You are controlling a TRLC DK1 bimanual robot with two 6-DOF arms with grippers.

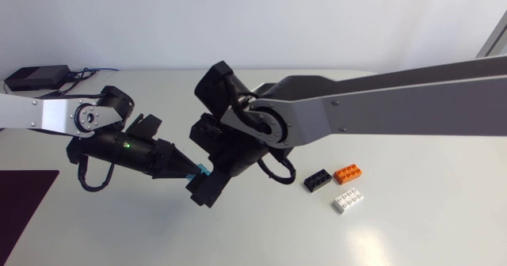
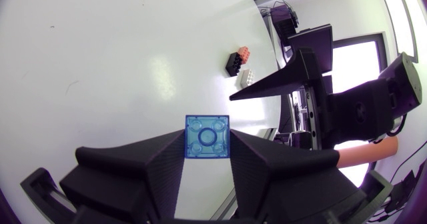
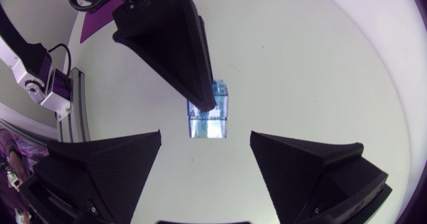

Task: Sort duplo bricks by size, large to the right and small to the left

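Left end effector is clamped on a small translucent blue brick, one fingertip on each side, stud face toward its wrist camera. Right end effector is spread wide and holds nothing. The blue brick sits just ahead of the gap between its fingers, touching neither. The two end effectors meet tip to tip over the middle of the white surface. Ahead of the left end effector and well apart from it lie a black brick and an orange brick just beside each other, and a white brick near them.
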